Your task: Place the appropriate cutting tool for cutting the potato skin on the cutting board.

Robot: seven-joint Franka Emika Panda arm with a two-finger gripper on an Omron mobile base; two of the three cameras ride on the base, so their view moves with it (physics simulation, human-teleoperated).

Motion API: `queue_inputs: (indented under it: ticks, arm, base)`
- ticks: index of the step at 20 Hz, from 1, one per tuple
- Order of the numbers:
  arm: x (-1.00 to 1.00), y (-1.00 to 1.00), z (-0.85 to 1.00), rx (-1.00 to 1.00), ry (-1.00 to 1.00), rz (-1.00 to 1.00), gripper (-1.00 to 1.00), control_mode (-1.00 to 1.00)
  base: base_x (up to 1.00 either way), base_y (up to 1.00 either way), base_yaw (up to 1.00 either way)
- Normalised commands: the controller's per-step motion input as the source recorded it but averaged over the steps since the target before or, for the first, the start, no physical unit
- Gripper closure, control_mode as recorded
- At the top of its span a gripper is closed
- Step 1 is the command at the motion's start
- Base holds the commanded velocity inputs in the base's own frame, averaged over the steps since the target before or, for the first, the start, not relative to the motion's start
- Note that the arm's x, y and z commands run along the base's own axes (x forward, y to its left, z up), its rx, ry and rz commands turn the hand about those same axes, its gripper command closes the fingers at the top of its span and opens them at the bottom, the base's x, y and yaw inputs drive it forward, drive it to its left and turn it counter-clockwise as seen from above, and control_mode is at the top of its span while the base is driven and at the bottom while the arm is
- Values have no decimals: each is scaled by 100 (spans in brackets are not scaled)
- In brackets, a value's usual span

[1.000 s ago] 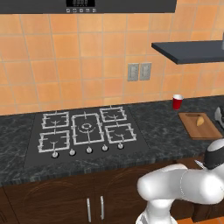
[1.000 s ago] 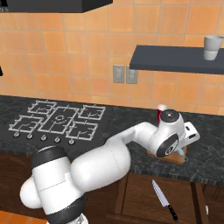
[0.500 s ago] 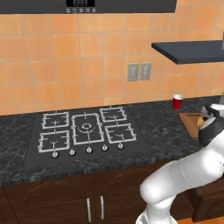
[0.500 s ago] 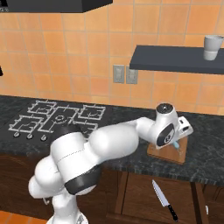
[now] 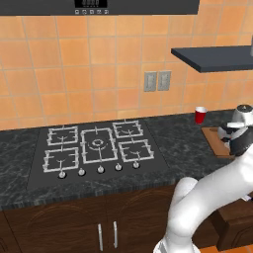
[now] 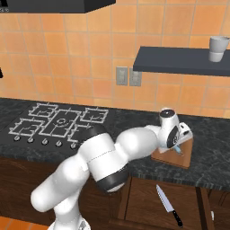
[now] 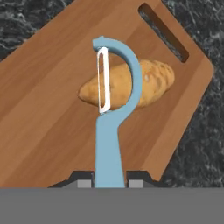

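Observation:
In the hand view my gripper (image 7: pixel 110 183) is shut on the handle of the light-blue peeler (image 7: pixel 107 140). Its curved head with the white blade hangs just above the potato (image 7: pixel 154 81). The tan potato lies on the brown wooden cutting board (image 7: pixel 48 92), near the end with the handle slot. In the right base view the gripper (image 6: pixel 178 144) hovers over the board (image 6: pixel 179 159) at the counter's front right, with the peeler (image 6: pixel 179 148) pointing down at it. The left base view shows a corner of the board (image 5: pixel 212 140) beside the hand.
A black-handled knife (image 6: pixel 169 206) lies below the counter's front edge, right of the arm. A red cup (image 5: pixel 200 114) stands behind the board by the wall. The stove (image 5: pixel 96 146) lies to the left. A wall shelf (image 6: pixel 179 61) carries a mug (image 6: pixel 218 48).
The hand has moved a little back and left over the cutting board, carrying the peeler. The gripper has stayed shut.

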Motion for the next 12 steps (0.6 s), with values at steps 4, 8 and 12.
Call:
queue_inputs:
  ticks: [4, 8, 12]
  arm:
    - [15, 0, -14, 0, 0, 6, 100, -100]
    - [16, 0, -29, 0, 0, 13, 100, -100]
    - [-1, 0, -37, 1, -2, 4, 100, -100]
  base:
    - [0, 0, 0]
    - [0, 0, 0]
    - [0, 0, 0]
